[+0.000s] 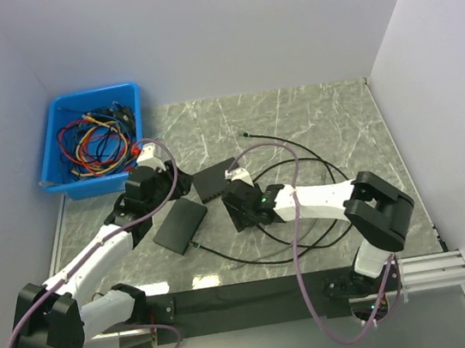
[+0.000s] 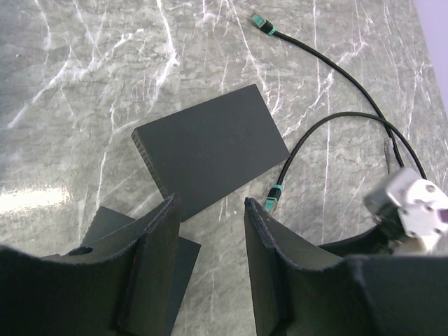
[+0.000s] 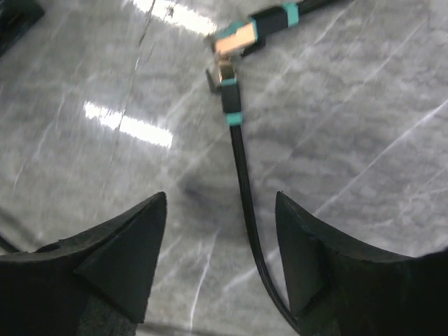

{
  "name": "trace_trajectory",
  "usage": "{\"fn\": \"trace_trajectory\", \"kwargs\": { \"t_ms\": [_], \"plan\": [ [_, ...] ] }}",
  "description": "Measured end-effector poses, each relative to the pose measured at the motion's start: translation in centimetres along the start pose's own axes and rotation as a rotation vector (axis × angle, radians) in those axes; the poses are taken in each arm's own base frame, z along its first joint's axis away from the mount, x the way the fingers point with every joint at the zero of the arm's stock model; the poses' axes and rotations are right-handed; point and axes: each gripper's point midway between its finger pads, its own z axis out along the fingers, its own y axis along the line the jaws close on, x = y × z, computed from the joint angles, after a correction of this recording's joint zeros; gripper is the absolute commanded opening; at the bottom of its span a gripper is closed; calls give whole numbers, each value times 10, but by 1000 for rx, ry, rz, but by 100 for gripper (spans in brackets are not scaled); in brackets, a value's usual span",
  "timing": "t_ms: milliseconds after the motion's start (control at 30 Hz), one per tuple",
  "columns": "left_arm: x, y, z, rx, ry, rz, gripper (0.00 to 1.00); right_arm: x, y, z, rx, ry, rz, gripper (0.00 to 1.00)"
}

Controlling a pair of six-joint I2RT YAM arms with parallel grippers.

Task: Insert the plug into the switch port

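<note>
While both arms lean over the marble-patterned table, a blue bin of tangled spare cables sits at far left, well apart from the work. The left gripper hovers with jaws partly open and nothing between them, above a thin dark panel and just short of the switch, a flat dark box whose ports cannot be made out. Further right, the right gripper is wide open and empty, the black cable running loose between its fingers. The plug lies on the table just ahead, beside a 2nd plug. It looks light, small and rigid, with a delicate clip. The springy cord may twist it, so a hold on the plug body just ahead of the teal band seems best. The loose switch may slide when pushed, and the looping cable could snag.
</note>
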Motion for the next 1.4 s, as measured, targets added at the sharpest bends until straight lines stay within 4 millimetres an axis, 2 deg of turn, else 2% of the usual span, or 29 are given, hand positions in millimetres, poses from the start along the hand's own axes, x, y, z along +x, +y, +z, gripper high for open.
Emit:
{"fn": "trace_trajectory", "kwargs": {
  "t_ms": [133, 167, 267, 400, 567, 700, 867, 1033, 1133, 1267, 1400],
  "plan": [
    [1, 2, 0, -4, 1, 2, 47, -2, 0, 12, 38, 8, -8, 57],
    [1, 3, 0, -5, 2, 4, 47, -1, -1, 14, 46, 11, -10, 51],
    [3, 4, 0, -8, 6, 10, 47, 3, -4, 19, 64, 21, -13, 38],
    [3, 5, 0, -10, 6, 12, 47, 1, -4, 20, 70, 12, -10, 27],
    [1, 8, -1, -24, -5, 12, 47, -1, -2, 22, 65, 3, -8, 2],
    [-11, 19, -11, -87, -73, 6, 48, -2, -2, 22, 65, -1, -7, 0],
    [-31, 38, -36, -178, -192, -36, 51, 2, 0, 18, 37, 4, -21, 0],
    [-50, 37, -59, -182, -301, -83, 52, 2, 4, -8, -50, -18, -26, 0],
    [-58, 32, -66, -160, -335, -96, 52, -11, 10, -37, -136, -87, -5, 0],
    [-58, 25, -68, -124, -330, -98, 52, -31, 13, -75, -230, -203, 35, 0],
    [-51, 7, -64, -14, -297, -88, 53, -37, 16, -100, -329, -284, 59, 0]
  ]
}}
